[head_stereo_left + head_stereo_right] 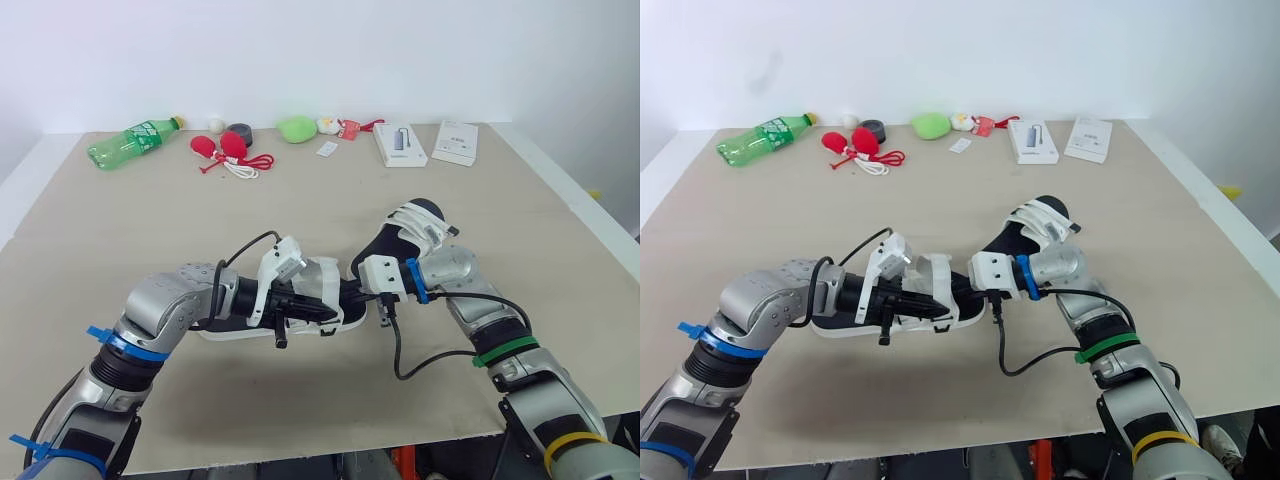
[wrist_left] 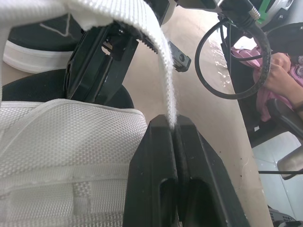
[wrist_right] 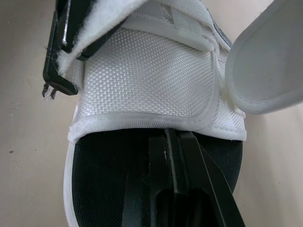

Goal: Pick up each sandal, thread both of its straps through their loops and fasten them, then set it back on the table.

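My L gripper (image 2: 174, 126) is clamped on the white strap (image 2: 160, 56) of the near sandal (image 1: 232, 330), which lies on the table (image 1: 120, 230) toward the front, btw my 2 arms. My R gripper (image 3: 173, 138), fingers together, sits over its black footbed. Just behind is sandal no. 2 (image 1: 418, 222). Far back are a green bottle (image 1: 133, 141) & a white box (image 1: 400, 144).

Silver arms (image 1: 165, 305), black cables (image 1: 398, 352), white wrist mounts (image 1: 280, 262) (blue, green, yellow bands (image 1: 415, 280))
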Robot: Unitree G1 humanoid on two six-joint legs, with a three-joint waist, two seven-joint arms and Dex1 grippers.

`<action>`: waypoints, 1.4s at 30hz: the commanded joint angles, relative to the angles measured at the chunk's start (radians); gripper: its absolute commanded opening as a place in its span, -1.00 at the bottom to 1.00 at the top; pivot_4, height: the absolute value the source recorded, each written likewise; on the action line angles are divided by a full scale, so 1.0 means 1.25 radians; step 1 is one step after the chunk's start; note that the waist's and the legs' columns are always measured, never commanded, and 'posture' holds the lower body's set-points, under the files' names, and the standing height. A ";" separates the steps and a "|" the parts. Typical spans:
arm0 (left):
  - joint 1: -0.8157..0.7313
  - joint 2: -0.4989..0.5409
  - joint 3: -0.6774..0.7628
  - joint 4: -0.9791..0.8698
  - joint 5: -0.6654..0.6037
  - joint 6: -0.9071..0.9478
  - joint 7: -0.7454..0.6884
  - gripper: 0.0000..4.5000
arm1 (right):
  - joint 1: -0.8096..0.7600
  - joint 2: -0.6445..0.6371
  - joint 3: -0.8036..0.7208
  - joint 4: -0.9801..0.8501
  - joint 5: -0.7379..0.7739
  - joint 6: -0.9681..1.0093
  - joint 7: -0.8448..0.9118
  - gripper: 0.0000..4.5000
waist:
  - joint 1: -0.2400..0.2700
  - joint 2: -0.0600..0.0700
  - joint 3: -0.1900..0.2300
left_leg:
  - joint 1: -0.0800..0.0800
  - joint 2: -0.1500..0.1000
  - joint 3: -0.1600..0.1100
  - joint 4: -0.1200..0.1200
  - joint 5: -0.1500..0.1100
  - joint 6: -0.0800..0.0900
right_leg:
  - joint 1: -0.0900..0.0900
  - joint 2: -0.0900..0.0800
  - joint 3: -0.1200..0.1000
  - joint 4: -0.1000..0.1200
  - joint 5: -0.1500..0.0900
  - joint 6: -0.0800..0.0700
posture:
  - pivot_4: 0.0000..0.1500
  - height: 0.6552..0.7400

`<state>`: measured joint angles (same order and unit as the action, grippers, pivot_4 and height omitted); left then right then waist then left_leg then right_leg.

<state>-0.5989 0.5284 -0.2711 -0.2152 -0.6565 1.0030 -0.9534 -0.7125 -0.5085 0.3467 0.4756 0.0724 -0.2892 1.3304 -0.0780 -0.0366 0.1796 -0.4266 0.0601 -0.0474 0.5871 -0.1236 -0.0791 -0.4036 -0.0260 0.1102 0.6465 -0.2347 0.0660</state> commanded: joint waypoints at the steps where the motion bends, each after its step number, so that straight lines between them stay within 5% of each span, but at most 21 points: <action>1: 0.004 0.005 -0.017 -0.019 -0.007 0.018 -0.017 -0.79 | 0.017 -0.011 0.024 0.042 -0.050 0.011 0.003 -1.00 | 0.000 0.000 0.000 | 0.000 0.000 0.000 0.000 0.000 0.000 | 0.000 0.000 0.000 0.000 0.000 0.000 | 1.00 1.00; 6: -0.020 -0.004 0.009 -0.012 -0.013 -0.001 -0.021 0.11 | 0.018 -0.011 0.025 0.040 -0.050 0.010 0.005 -1.00 | 0.000 0.000 0.000 | 0.000 0.000 0.000 0.000 0.000 0.000 | 0.000 0.000 0.000 0.000 0.000 0.000 | 1.00 1.00; 21: -0.132 -0.042 0.094 0.122 0.007 -0.043 -0.012 0.11 | 0.009 -0.010 0.023 0.054 -0.053 0.006 0.003 -1.00 | 0.000 0.000 0.000 | -0.001 0.000 0.000 0.000 0.000 0.000 | -0.001 0.000 0.000 0.000 0.000 0.000 | 1.00 1.00; 27: -0.099 -0.010 0.048 0.078 0.018 -0.057 -0.066 -0.98 | 0.007 -0.011 0.022 0.059 -0.054 0.005 0.001 -1.00 | 0.000 0.000 0.000 | -0.001 0.000 0.000 0.000 0.000 0.000 | -0.001 0.000 0.000 0.000 0.000 0.000 | 1.00 1.00; 41: -0.017 0.013 -0.031 0.023 0.086 -0.101 -0.068 -0.98 | -0.002 -0.009 0.024 0.068 -0.055 0.001 0.005 -1.00 | 0.000 0.000 0.000 | 0.000 0.000 0.000 0.000 0.000 0.000 | 0.000 0.000 0.000 0.000 0.000 0.000 | 1.00 1.00; 42: -0.023 0.018 -0.030 0.022 0.089 -0.100 -0.071 -0.80 | -0.003 -0.010 0.025 0.069 -0.055 0.000 0.005 -1.00 | 0.000 0.000 0.000 | 0.000 0.000 0.000 0.000 0.000 0.000 | 0.000 0.000 0.000 0.000 0.000 0.000 | 1.00 1.00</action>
<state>-0.6258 0.5378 -0.2898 -0.1695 -0.5596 0.8688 -1.0390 -0.7302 -0.5065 0.3484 0.5051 0.0705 -0.3075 1.3327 -0.0781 -0.0367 0.1796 -0.4271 0.0600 -0.0475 0.5875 -0.1234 -0.0788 -0.4041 -0.0260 0.1107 0.6465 -0.2346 0.0659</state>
